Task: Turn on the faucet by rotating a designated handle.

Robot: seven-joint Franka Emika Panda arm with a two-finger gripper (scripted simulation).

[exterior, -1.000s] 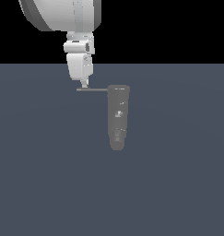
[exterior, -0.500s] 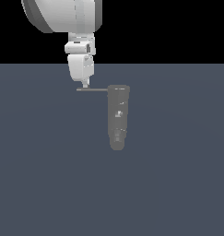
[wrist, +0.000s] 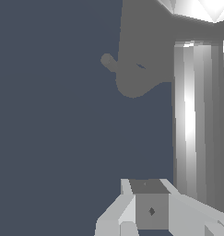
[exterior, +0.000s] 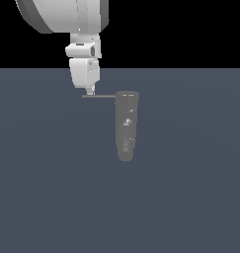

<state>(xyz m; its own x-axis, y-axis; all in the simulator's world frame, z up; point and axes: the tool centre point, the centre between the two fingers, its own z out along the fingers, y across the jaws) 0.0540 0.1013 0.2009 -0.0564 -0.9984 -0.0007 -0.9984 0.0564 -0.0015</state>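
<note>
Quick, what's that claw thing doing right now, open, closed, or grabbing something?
End effector: right at the outer end of the handle on the faucet; open or closed cannot be told, and no grip is visible.

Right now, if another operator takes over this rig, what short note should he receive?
Gripper: at the free end of the handle, just above it; whether the fingers are open or shut cannot be told.
Faucet: on the grey surface, the handle projecting from its flat-topped end toward the exterior view's left.
Done: the approach to the handle.
Left: rotate the handle to turn the faucet on.
</note>
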